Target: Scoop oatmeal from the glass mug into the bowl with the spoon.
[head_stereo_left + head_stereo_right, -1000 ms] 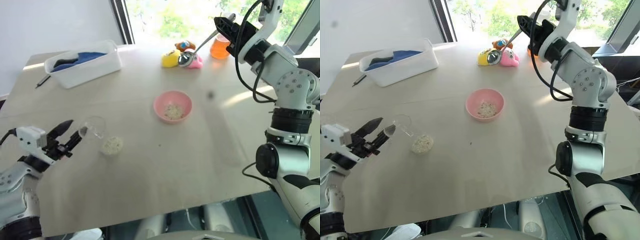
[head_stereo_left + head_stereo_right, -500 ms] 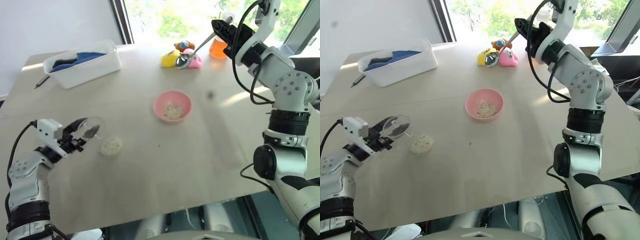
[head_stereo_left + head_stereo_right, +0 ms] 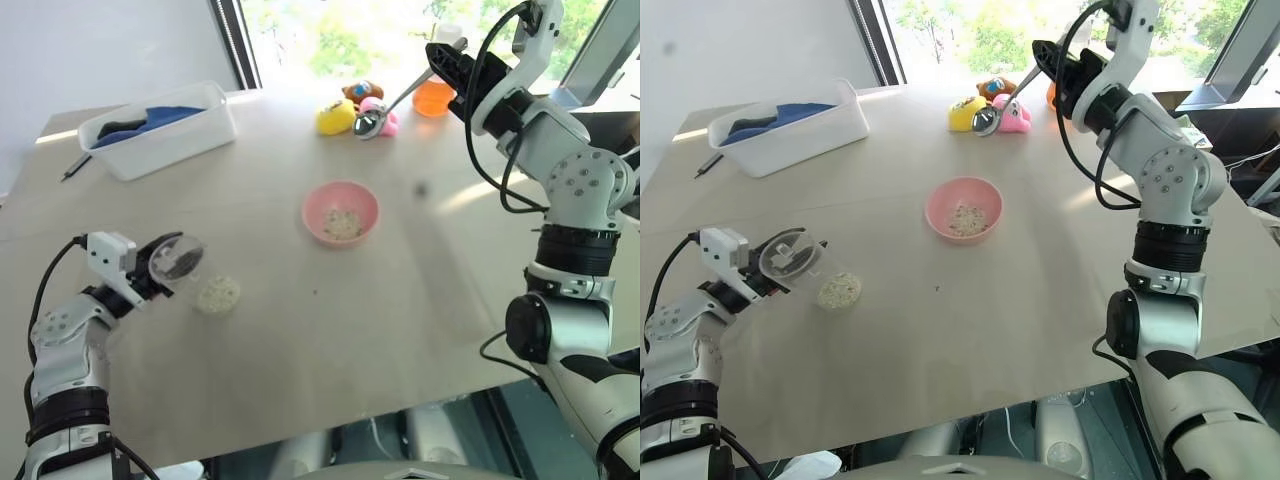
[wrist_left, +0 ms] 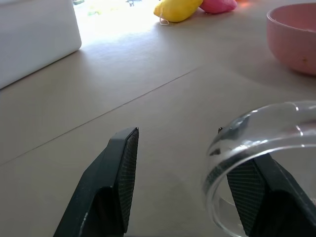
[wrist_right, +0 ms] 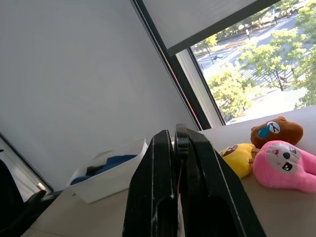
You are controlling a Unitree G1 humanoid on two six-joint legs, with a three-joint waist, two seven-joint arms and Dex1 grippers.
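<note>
Oatmeal at the bottom of the glass mug at near left; more inside the pink bowl mid-counter. Mug upright, mouth up, rim against one finger of the half-open left tool, apparently not clamped. Spoon pinched in the shut right tool, raised far right, head slanting down-left, well apart from mug.

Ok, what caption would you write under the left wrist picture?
Open left gripper reaching the glass mug, one finger seen through its side, with the bowl beyond.
</note>
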